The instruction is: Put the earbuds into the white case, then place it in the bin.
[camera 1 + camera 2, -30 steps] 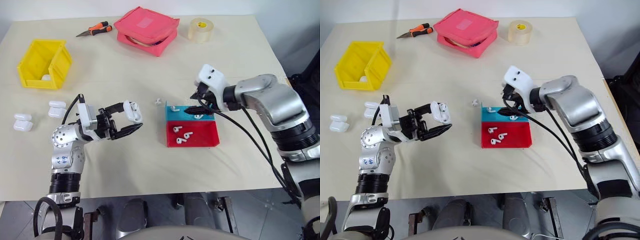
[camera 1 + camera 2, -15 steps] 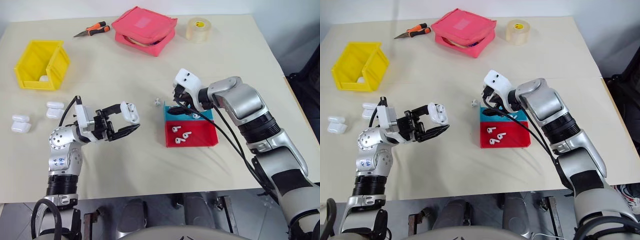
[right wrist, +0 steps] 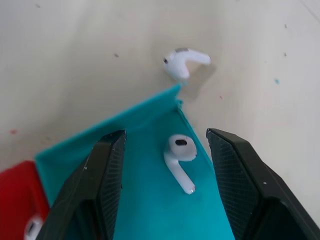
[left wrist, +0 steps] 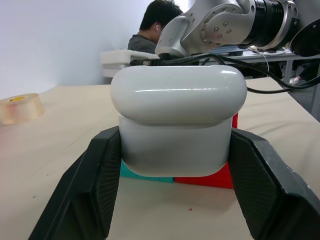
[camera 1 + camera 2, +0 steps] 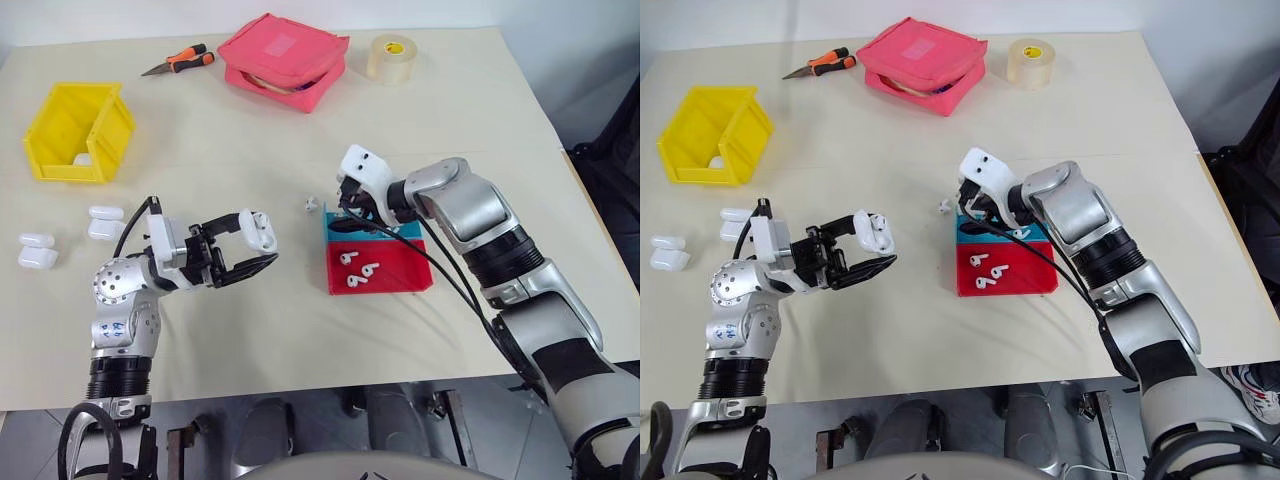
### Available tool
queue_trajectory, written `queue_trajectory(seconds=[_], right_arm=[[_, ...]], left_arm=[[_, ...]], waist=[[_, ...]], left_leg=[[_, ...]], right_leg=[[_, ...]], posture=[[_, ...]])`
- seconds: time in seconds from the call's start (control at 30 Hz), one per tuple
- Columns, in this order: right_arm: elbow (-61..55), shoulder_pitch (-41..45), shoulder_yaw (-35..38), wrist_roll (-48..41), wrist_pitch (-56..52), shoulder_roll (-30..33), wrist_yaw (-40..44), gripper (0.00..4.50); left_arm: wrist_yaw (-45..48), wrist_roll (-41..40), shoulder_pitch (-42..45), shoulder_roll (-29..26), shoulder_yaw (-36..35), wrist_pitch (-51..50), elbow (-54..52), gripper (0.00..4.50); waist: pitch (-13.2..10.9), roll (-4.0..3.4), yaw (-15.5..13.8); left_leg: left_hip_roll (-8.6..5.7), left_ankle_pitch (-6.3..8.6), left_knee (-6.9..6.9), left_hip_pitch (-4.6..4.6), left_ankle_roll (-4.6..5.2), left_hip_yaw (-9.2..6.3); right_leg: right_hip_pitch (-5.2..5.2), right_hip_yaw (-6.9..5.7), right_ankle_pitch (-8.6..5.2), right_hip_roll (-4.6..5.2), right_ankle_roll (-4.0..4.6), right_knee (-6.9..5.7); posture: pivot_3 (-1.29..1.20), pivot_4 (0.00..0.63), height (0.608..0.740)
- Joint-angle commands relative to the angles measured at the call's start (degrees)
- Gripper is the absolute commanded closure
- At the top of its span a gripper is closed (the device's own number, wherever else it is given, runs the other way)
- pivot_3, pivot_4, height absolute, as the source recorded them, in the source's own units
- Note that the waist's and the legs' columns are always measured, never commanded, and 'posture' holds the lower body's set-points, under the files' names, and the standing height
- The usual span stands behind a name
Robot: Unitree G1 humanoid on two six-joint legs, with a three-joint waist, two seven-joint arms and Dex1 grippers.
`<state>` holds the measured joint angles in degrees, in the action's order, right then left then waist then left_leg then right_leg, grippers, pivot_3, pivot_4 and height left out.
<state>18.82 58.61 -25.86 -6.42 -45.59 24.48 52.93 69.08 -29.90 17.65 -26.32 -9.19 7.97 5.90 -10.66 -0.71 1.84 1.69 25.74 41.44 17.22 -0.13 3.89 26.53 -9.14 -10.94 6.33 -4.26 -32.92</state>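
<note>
The right pincer [image 3: 162, 190], jaws apart and empty, straddles an earbud [image 3: 179, 161] at the teal tray's [image 3: 145, 200] corner; closing off-centre could flick it onto the bench [image 5: 300, 330], where another earbud [image 3: 182, 61] already lies. The left pincer [image 4: 172, 195] clamps the white case [image 4: 177, 120]. The left eye view adds the yellow bin [image 5: 70, 130] near the bench's far left corner.
</note>
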Motion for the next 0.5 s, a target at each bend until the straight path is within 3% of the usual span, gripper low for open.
queue_trajectory(seconds=[0.03, 0.5], right_arm=[[0.05, 0.84, 0.58, 1.12, 1.50, -0.51, 0.89, 1.85], [3.53, 2.79, 0.31, 4.24, 2.71, -2.45, 3.36, 1.85]], left_arm=[[-0.50, -1.66, -0.35, -0.78, -1.31, 0.04, -2.56, 1.72], [-1.36, -1.60, -0.94, -1.07, -1.46, 0.06, -3.28, 1.72]], waist=[[0.00, 0.00, 0.04], [-0.01, -0.01, 0.02]], left_leg=[[0.00, 0.00, 0.00, 0.00, 0.00, 0.00], [0.00, 0.00, 0.00, 0.00, 0.00, 0.00]], right_leg=[[0.00, 0.00, 0.00, 0.00, 0.00, 0.00], [0.00, 0.00, 0.00, 0.00, 0.00, 0.00]], posture=[[0.00, 0.150, 0.740], [0.00, 0.150, 0.740]])
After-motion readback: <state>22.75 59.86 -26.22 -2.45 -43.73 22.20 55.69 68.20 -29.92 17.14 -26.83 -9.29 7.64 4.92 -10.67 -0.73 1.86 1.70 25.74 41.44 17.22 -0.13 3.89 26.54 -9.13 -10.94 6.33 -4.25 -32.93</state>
